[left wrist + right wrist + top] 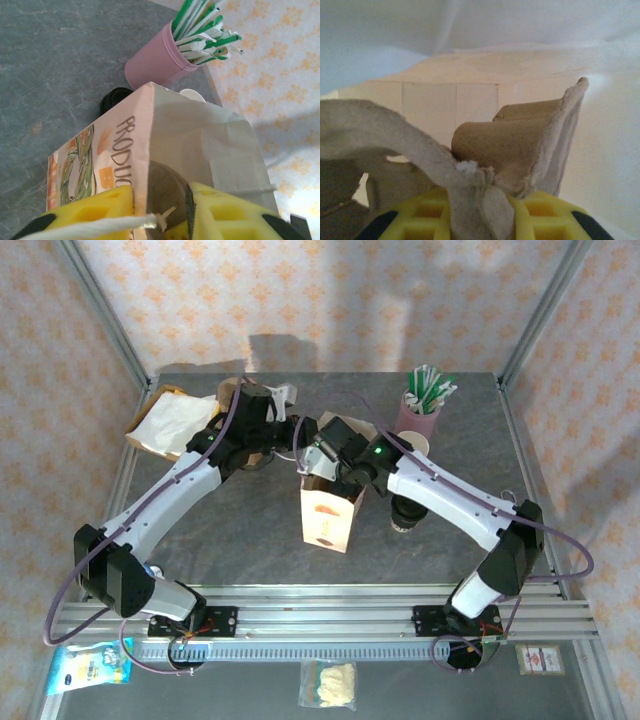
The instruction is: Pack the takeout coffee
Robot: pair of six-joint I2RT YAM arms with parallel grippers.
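Just right of the upright paper bag (328,515), outside it, stands what we take for the takeout coffee (405,512), dark and black-topped. Inside the bag we see a pulp cup carrier (510,140), its edge pinched between the fingers of the right gripper (482,202). Our left gripper (160,202) straddles the bag's rim, jaws partly apart. Beyond, a pink cup (155,62) holds green-and-white wrapped straws (205,30).

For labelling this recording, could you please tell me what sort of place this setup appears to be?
Probably a lab test cell staged as a café counter: aluminium frame posts holding wallpapered panels, a pink holder of wrapped straws, and a printed paper bag.
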